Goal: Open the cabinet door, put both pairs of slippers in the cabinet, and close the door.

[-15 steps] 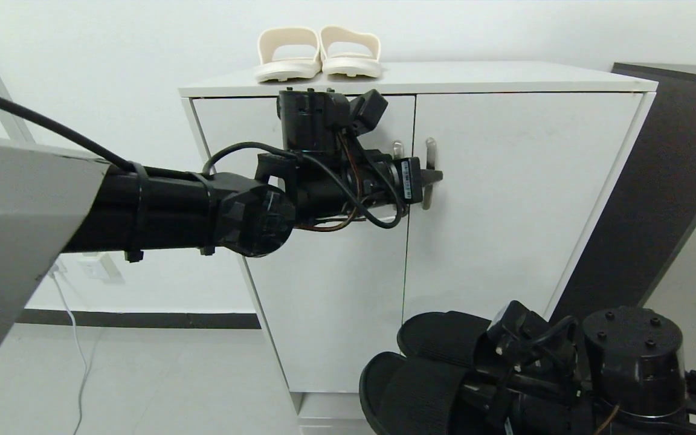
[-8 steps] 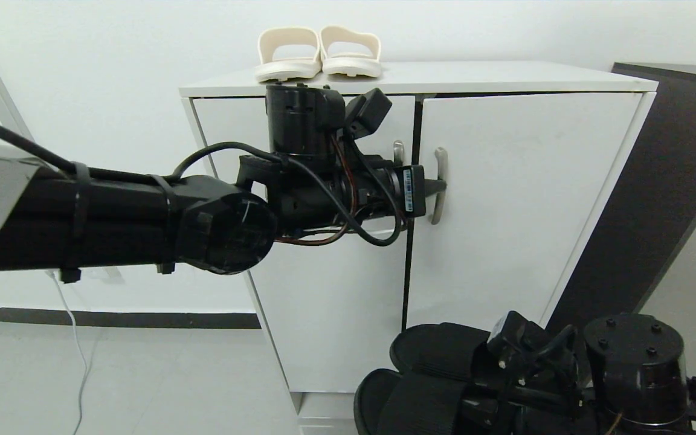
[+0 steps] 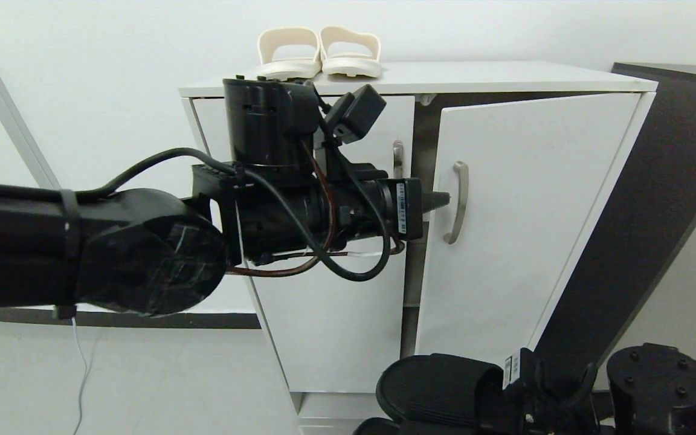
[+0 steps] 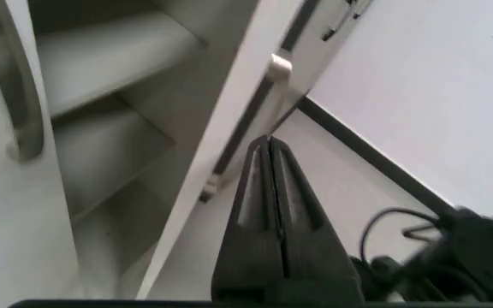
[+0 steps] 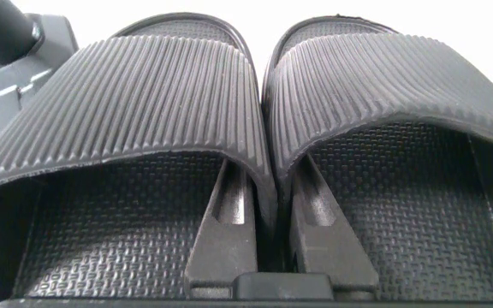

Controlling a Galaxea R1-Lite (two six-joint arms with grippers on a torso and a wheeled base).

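The cabinet (image 3: pixel 505 75) is partly open. Its right door (image 3: pixel 535 211) stands ajar, with a dark gap between it and the left door (image 3: pixel 324 314), and the shelves (image 4: pixel 109 51) show inside in the left wrist view. The left claw (image 3: pixel 441 199) is at the height of the door's handle (image 3: pixel 458 202), with its tip just beside it. Its fingers are pressed together with nothing between them, and I cannot tell if they touch the handle.

The cream slippers (image 3: pixel 318 54) lie side by side on top of the cabinet, near its front edge. The black slippers (image 3: pixel 438 386) are low in front of the cabinet, held by the right claw (image 5: pixel 268 214), which pinches the two inner walls of the pair together.

In my judgement the step in hand is opening the door, and it is not yet finished. The gap looks too narrow for a pair to pass. The next move calls for swinging the right door much wider. After that the right arm must lift the black pair toward a shelf without hitting the door edge.
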